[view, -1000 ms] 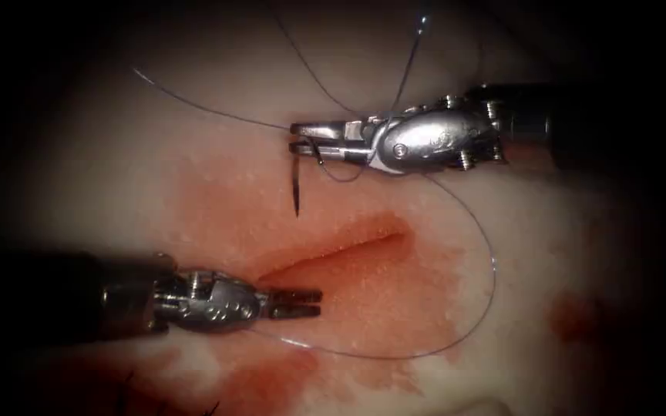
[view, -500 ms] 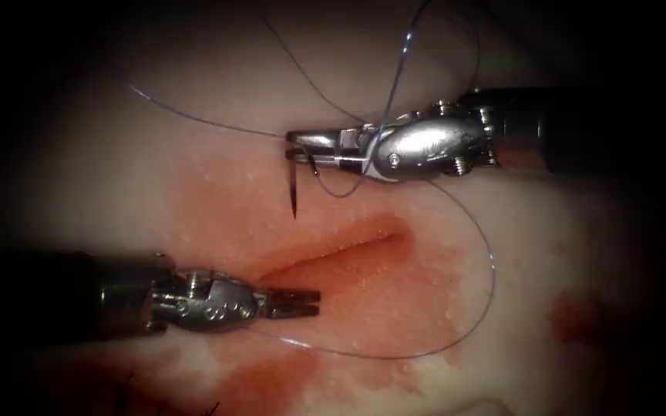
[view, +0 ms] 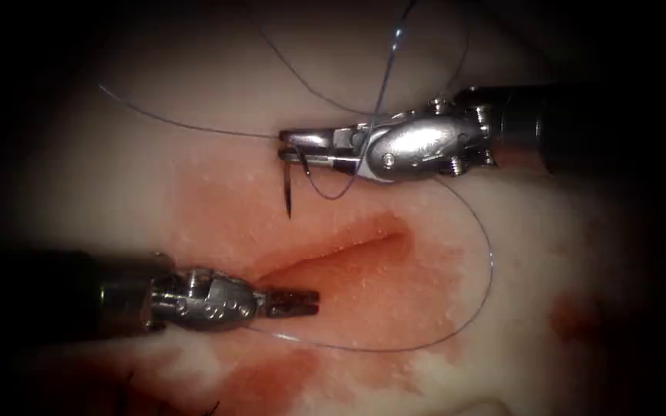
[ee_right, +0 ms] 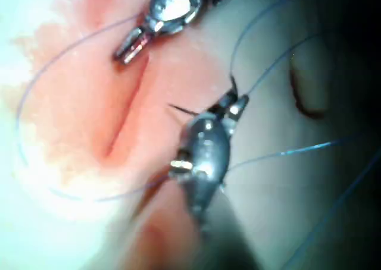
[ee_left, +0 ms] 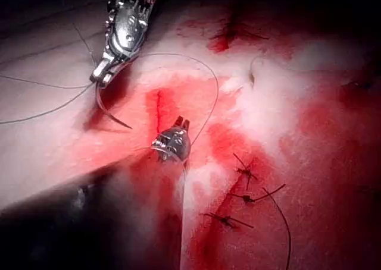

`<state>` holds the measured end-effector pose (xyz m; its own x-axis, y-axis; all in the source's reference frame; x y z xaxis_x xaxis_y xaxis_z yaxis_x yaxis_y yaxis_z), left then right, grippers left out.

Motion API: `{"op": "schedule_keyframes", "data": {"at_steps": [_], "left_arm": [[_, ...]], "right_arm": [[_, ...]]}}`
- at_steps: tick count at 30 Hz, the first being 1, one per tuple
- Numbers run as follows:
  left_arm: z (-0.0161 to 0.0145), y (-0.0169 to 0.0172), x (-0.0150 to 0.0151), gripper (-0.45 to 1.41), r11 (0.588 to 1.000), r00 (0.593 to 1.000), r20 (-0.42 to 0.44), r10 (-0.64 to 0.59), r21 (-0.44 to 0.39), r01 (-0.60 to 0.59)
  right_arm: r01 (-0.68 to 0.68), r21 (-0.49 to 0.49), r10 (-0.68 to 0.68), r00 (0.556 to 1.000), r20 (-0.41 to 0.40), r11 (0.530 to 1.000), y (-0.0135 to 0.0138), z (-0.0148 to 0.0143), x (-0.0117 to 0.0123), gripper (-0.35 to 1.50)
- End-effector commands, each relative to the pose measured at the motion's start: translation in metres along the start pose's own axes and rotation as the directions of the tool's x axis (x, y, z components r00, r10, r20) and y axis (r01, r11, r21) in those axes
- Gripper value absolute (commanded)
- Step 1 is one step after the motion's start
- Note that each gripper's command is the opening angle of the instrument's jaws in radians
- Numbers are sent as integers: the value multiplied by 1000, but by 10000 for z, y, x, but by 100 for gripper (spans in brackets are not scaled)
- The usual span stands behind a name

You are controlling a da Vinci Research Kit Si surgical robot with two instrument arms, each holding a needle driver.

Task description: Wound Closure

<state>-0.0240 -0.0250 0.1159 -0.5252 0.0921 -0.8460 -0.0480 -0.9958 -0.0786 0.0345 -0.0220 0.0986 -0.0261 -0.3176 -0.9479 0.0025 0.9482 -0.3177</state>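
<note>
The right tool (ee_left: 100,77) grips the curved needle (ee_left: 110,113) near its thread end, tip clear above the tissue (ee_left: 280,97), while the left tool (ee_left: 176,127) holds nothing beside the cut (ee_left: 158,106).

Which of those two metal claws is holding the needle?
The right tool, above the cut, grips the needle. The left tool holds nothing.
</note>
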Motion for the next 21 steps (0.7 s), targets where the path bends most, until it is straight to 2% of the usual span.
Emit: {"op": "schedule_keyframes", "data": {"at_steps": [1, 9, 16, 21], "left_arm": [[7, 2, -2, 2, 1000, 1000, -1, 0, -1, 0], [7, 2, -3, 2, 1000, 1000, -1, 0, -1, 0], [7, 2, -3, 2, 1000, 1000, -1, 0, -1, 0], [7, 2, -3, 2, 1000, 1000, -1, 0, -1, 0]], "right_arm": [[6, 6, -6, 1000, -1, 1000, -3, 8, -7, -35], [13, 29, -14, 1000, 14, 1000, -11, 6, -12, -35], [84, 65, -87, 995, 46, 994, -13, 5, -12, -35], [99, 97, -106, 992, 65, 990, -28, 8, -15, -35]]}}
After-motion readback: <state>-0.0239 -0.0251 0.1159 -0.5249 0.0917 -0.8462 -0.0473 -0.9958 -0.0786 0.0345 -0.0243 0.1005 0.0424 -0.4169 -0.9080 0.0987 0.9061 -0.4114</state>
